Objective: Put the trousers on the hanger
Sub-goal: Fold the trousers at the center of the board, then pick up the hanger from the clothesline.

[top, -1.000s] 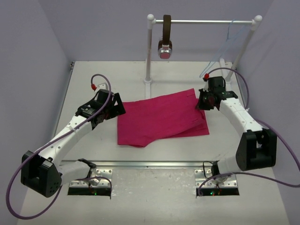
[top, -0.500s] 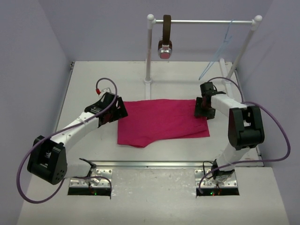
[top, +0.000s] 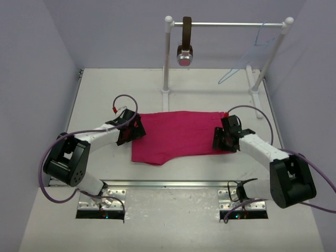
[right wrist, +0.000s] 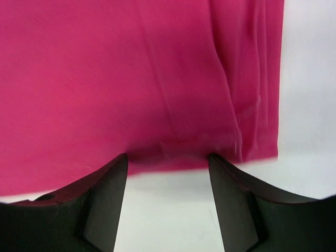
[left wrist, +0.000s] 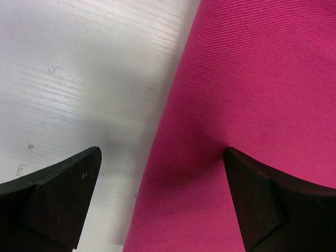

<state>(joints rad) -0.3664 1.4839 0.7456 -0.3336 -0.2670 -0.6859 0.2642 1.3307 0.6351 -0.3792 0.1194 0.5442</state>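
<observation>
The trousers are straddled at their left edge by the left jaws, which are spread wide and released. In the left wrist view one jaw is seen over the bare counter and the other over the magenta fabric, with nothing pinched between them. The right jaws are likewise parted and released, set low at the trousers' right edge. In the right wrist view the folded hem is seen just beyond the two tips, and white counter shows in the gap between them. No cloth is grasped by either pair.

The left arm is stretched low over the left half of the counter and the right arm over the right half. The trousers are laid flat and folded about the middle of the counter, between the two arms.

Towards the far edge a white rail is carried on two posts. The pale blue hanger is hung at the rail's right end, towards the far right corner, well apart from the trousers. A brown strap with a round metallic end is hung beside the left post.
</observation>
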